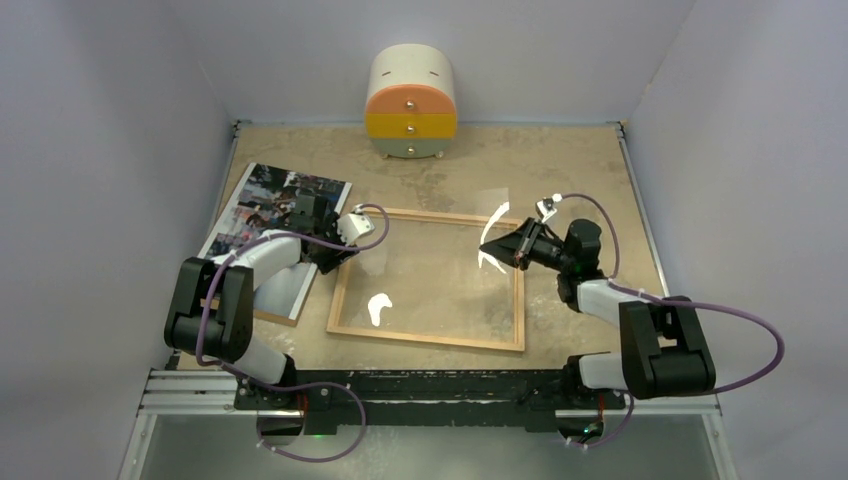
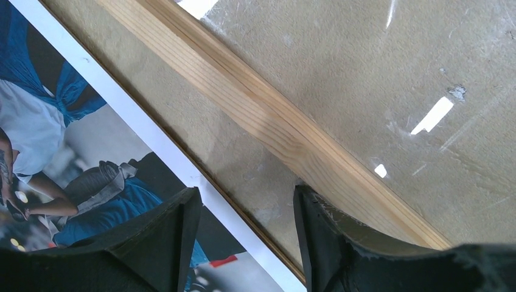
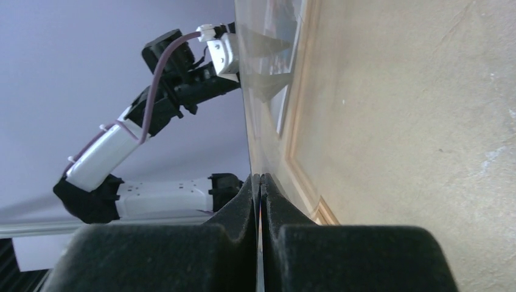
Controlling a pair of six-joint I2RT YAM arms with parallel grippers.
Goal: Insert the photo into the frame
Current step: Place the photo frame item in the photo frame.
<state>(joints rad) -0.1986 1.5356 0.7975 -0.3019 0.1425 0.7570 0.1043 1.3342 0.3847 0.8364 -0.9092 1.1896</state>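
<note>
Frame look: the frame [image 1: 430,340] was thin, pale natural wood with narrow rails and a straight grain, lying flat on the tan desk [image 1: 560,170]
Frame place: middle of the desk, between the two arms
Frame axis: its long sides ran across the desk from left to right, slightly skewed, the right end a little nearer
Pane: a clear pane [image 1: 381,308] over the frame's opening showed only as white glare patches
Backing board: a plain brown board [image 1: 272,316] showed under the photo's near end
Left pincer: the left pincer [image 2: 243,201] stood moderately wide with nothing between its fingers, one finger above the photo's white border and the other above the frame's left rail
Right pincer: the right pincer [image 3: 260,182] was pinched tight on the thin edge of the clear pane, at the frame's far right part
Photo look: the photo [image 1: 270,205] was a glossy print with a white border, showing people in blue, white and dark tones
Photo place: flat on the backing board, just left of the frame and outside it
Photo axis: its long sides ran near to far, leaning right at the far end
Cabinet: a round cream, orange and yellow drawer cabinet [image 1: 411,105] stood at the far edge
</note>
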